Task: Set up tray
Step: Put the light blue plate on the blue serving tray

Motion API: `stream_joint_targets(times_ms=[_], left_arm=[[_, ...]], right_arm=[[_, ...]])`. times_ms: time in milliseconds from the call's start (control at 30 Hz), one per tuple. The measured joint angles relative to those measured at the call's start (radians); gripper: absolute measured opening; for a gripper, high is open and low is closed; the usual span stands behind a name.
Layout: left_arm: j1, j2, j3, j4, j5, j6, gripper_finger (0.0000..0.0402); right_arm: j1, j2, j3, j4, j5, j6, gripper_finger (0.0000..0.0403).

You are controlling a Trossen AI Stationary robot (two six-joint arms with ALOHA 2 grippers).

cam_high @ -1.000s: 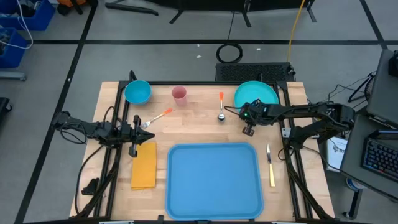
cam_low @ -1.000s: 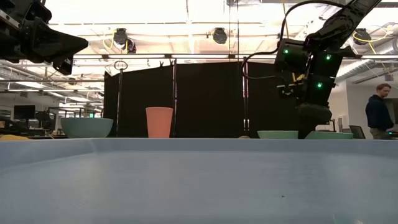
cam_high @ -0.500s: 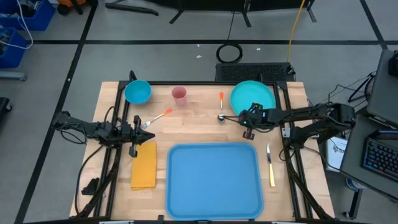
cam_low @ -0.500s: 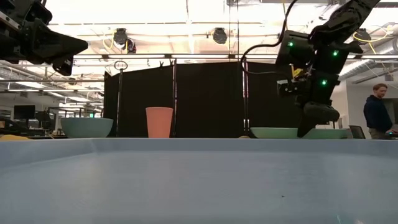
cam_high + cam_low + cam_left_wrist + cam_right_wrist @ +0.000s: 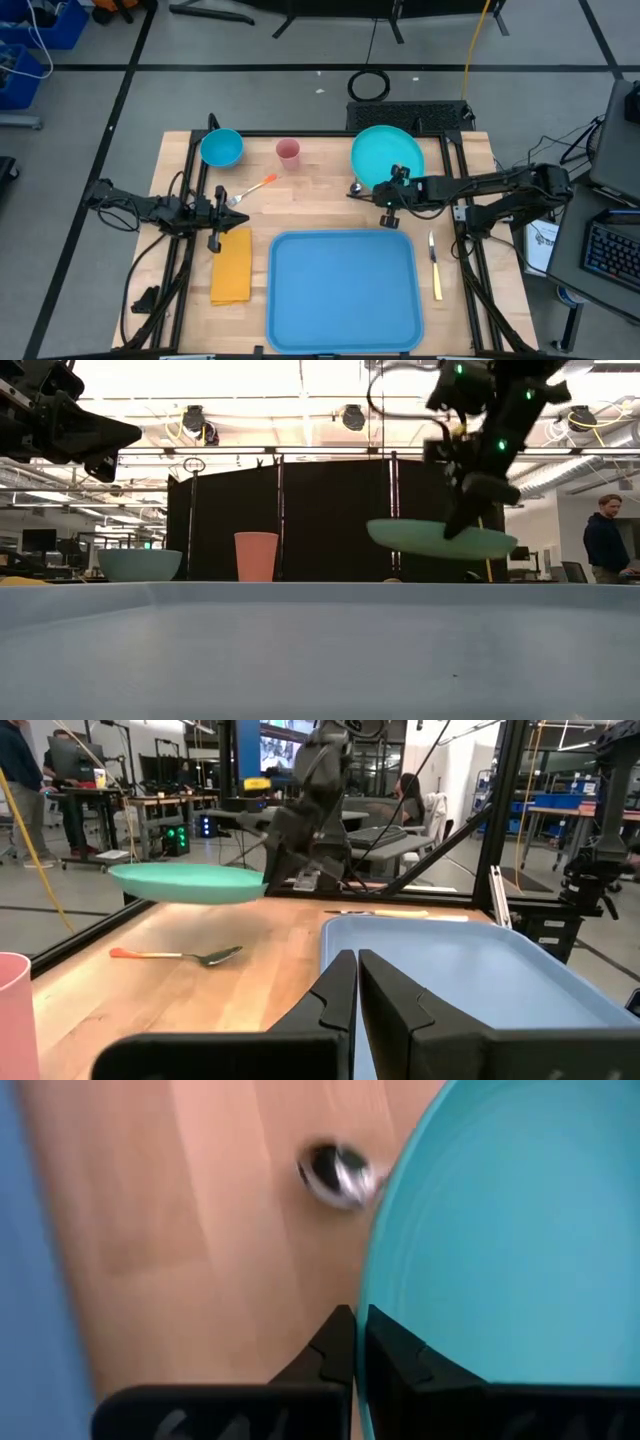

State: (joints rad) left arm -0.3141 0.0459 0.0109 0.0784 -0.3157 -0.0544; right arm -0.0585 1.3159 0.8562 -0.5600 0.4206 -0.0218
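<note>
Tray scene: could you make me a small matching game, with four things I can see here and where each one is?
Things:
1. plate
2. napkin
3. knife
4. pink cup

Places:
A. on the table beside the blue bowl
B. lifted off the table, held by the right gripper
C. on the table right of the tray
D. on the table left of the tray

Pairs: 1-B, 2-D, 3-C, 4-A

You had a teal plate (image 5: 385, 153) raised clear of the worktop (image 5: 310, 195), above a spoon (image 5: 354, 188) with an orange handle. A blue bowl (image 5: 221, 148) and pink cup (image 5: 288, 152) stood along the far edge. A fork (image 5: 252, 191), a yellow napkin (image 5: 232, 266) and a knife (image 5: 435, 266) lay nearer.
</note>
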Motion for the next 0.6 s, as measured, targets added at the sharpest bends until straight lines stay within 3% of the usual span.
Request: stream_joint_targets(times_ms=[333, 600], left_arm=[[0.0, 0.0, 0.0, 0.0, 0.0, 0.0, 0.0021], [0.0, 0.0, 0.0, -0.001, 0.0, -0.001, 0.0021]], right_arm=[[0.152, 0.0, 0.139, -0.022, -0.004, -0.048, 0.0], [0.274, 0.0, 0.16, -0.017, -0.018, -0.072, 0.0]])
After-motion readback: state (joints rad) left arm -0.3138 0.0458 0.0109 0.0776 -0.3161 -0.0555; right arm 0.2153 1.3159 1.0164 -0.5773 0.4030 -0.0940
